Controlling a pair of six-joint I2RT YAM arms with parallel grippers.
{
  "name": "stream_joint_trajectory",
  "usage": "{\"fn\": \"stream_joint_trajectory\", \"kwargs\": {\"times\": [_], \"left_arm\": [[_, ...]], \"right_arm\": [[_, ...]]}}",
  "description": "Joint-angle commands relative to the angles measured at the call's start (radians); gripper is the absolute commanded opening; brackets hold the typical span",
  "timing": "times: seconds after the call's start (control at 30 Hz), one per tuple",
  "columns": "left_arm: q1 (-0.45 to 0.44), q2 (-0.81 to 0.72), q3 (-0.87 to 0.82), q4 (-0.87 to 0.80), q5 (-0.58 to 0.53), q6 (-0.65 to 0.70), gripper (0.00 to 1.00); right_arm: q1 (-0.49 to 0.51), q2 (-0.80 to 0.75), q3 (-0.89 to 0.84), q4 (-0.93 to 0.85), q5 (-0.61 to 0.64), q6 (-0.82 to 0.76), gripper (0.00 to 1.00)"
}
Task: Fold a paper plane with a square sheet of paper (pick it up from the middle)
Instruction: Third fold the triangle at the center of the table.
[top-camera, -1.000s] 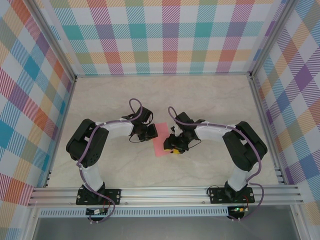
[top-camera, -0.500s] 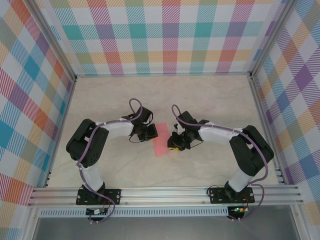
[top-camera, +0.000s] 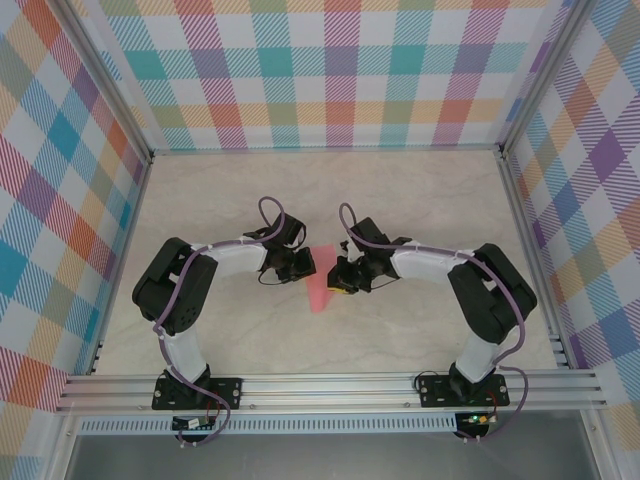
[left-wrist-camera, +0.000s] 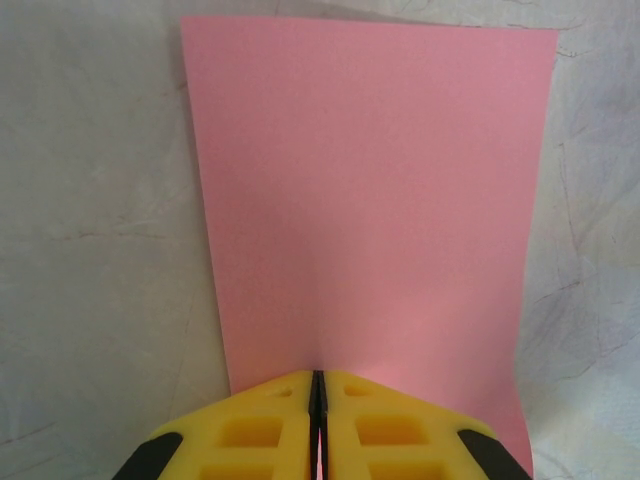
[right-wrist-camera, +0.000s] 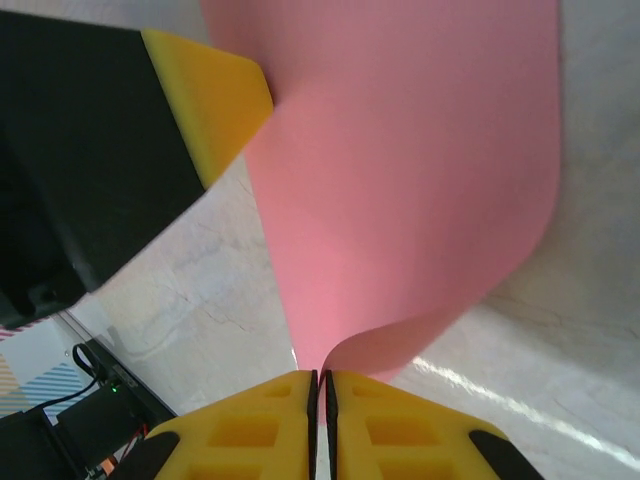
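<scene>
The sheet (left-wrist-camera: 370, 200) stretches between left hand (left-wrist-camera: 318, 380) and right hand (right-wrist-camera: 322, 378).

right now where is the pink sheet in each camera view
top external: sheet in the middle of the table.
left wrist: centre of frame, near edge pinched in left gripper.
right wrist: upper right, curling down into right gripper.
shared landmark: the pale marbled table top.

Desk (top-camera: 250, 190): pale marbled top (faint grey veins) spread between the walls.
Walls (top-camera: 330, 70): pastel plaid panels stood on three sides.
Rail (top-camera: 330, 385): ribbed aluminium bar ran along the desk's near edge.
</scene>
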Motion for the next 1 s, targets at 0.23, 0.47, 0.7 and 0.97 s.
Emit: {"fn": "stream_joint_trajectory", "kwargs": {"times": [0.23, 0.47, 0.7, 0.97], "left_arm": [[-0.004, -0.087, 0.012, -0.015, -0.081, 0.004, 0.13], [0.014, -0.012, 0.052, -0.011, -0.113, 0.008, 0.12], [0.016, 0.049, 0.086, -0.04, -0.119, 0.01, 0.09], [0.016, 0.067, 0.081, -0.063, -0.121, 0.01, 0.07]], "right_arm": [[0.009, 0.082, 0.079, 0.034, -0.025, -0.034, 0.14], [0.012, 0.112, 0.098, 0.024, -0.021, -0.066, 0.14], [0.013, 0.119, 0.104, 0.057, -0.023, -0.071, 0.14], [0.014, 0.153, 0.138, 0.065, -0.034, -0.081, 0.14]]}}
